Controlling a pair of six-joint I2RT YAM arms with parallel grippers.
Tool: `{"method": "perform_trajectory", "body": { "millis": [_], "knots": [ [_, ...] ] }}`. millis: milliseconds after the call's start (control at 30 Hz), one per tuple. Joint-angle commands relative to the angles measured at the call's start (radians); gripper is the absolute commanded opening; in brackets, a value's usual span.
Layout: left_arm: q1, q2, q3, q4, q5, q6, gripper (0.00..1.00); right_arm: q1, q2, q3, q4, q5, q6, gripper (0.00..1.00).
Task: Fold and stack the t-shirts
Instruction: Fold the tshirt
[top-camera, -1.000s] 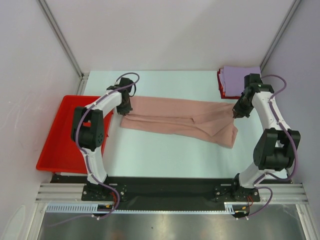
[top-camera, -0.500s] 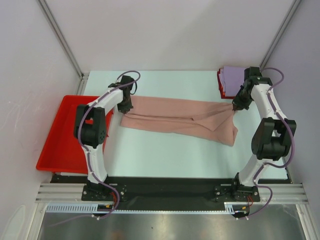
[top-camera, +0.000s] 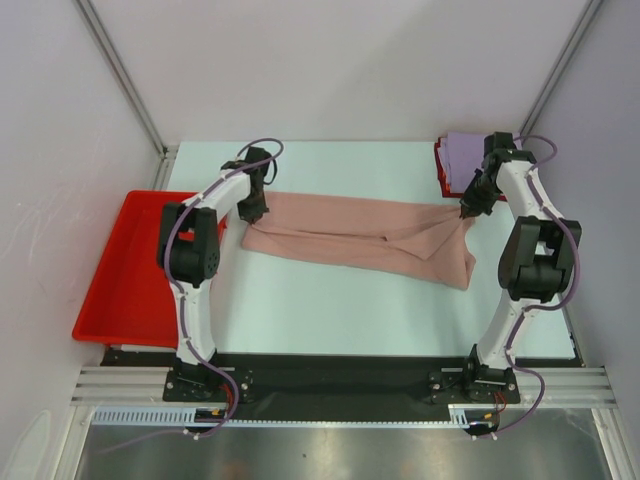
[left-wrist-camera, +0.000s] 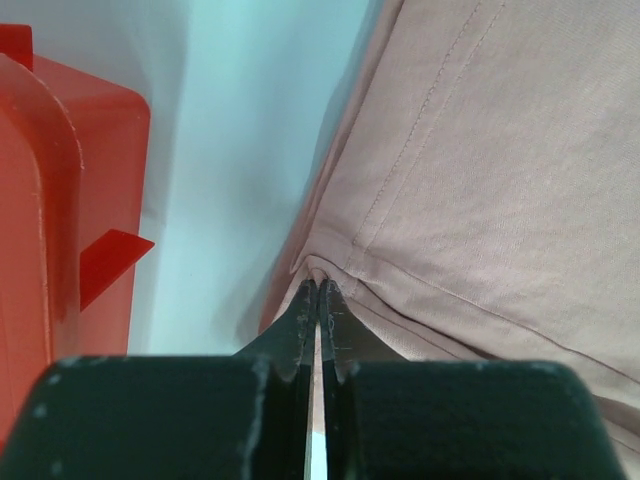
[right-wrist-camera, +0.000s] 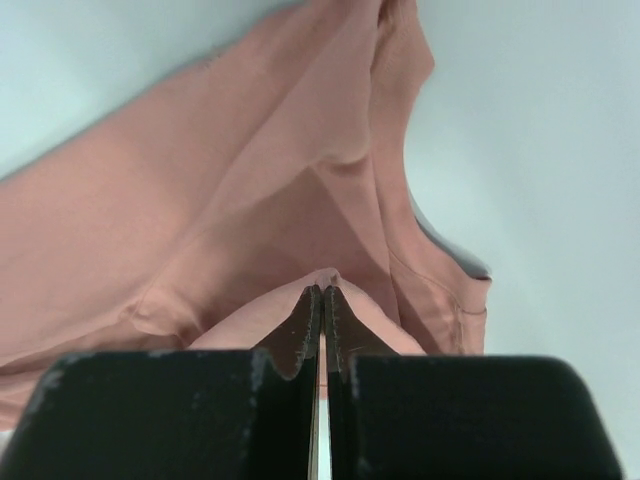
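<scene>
A dusty-pink t-shirt (top-camera: 360, 238) lies stretched across the middle of the table, plain side up. My left gripper (top-camera: 254, 212) is shut on its left edge, about midway. At the far right corner of the cloth (right-wrist-camera: 330, 275), my right gripper (top-camera: 466, 210) is pinched shut too. Both held parts are pulled toward the back of the table, and a doubled fold hangs at the shirt's near right end (top-camera: 455, 268). Folded lavender t-shirt (top-camera: 478, 158) sits on a folded red one (top-camera: 441, 170) at the back right, just beyond the right gripper.
A red plastic tray (top-camera: 125, 265) stands off the table's left edge, its corner showing in the left wrist view (left-wrist-camera: 60, 190). White enclosure walls rise behind and on both sides. The arm bases stand at the near edge.
Both grippers have drawn the shirt's held parts toward the back of the table, the right one moving farther, up beside the folded stack. The cloth is pulled straighter along its far edge.
</scene>
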Motion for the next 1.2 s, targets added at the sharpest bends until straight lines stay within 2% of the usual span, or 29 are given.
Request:
{"method": "perform_trajectory", "body": {
  "millis": [0,433,533,600,633,733,767,867,900,1000,1100,1133,1167],
  "knots": [
    [0.017,0.006,0.046,-0.008,-0.044,-0.014,0.02,-0.013,0.021,0.073,0.026,-0.010,-0.018,0.00],
    [0.027,0.075,0.132,-0.020,-0.025,-0.016,0.02,-0.043,0.148,0.196,0.018,-0.045,-0.026,0.00],
    [0.027,0.086,0.149,-0.028,-0.018,-0.017,0.05,-0.043,0.171,0.193,0.018,-0.059,-0.024,0.00],
    [0.027,0.089,0.152,-0.026,-0.011,-0.016,0.16,-0.043,0.171,0.182,0.033,-0.056,-0.027,0.00],
    [0.027,0.087,0.154,-0.025,-0.011,-0.008,0.25,-0.045,0.173,0.178,0.038,-0.054,-0.030,0.00],
    [0.027,0.066,0.151,-0.028,-0.030,-0.004,0.38,-0.046,0.185,0.190,0.038,-0.047,-0.041,0.01],
    [0.029,0.055,0.149,-0.028,-0.036,-0.002,0.45,-0.049,0.193,0.204,0.035,-0.042,-0.045,0.05],
    [0.026,-0.009,0.146,-0.052,-0.088,0.000,0.59,-0.054,0.204,0.230,-0.003,-0.002,-0.059,0.23],
    [0.026,-0.055,0.137,-0.057,-0.097,-0.002,0.61,-0.060,0.202,0.250,-0.022,0.013,-0.059,0.40],
    [0.021,-0.139,0.053,-0.040,-0.068,-0.010,0.63,-0.071,0.146,0.241,-0.097,0.108,-0.079,0.66],
    [0.004,-0.239,-0.052,-0.026,-0.041,-0.022,0.66,-0.072,0.044,0.178,-0.138,0.162,-0.098,0.75],
    [0.001,-0.276,-0.076,-0.023,-0.036,-0.028,0.77,-0.072,0.015,0.156,-0.140,0.154,-0.098,0.76],
    [0.001,-0.294,-0.123,-0.019,-0.036,-0.030,0.78,-0.072,-0.018,0.133,-0.143,0.148,-0.102,0.77]
  ]
}}
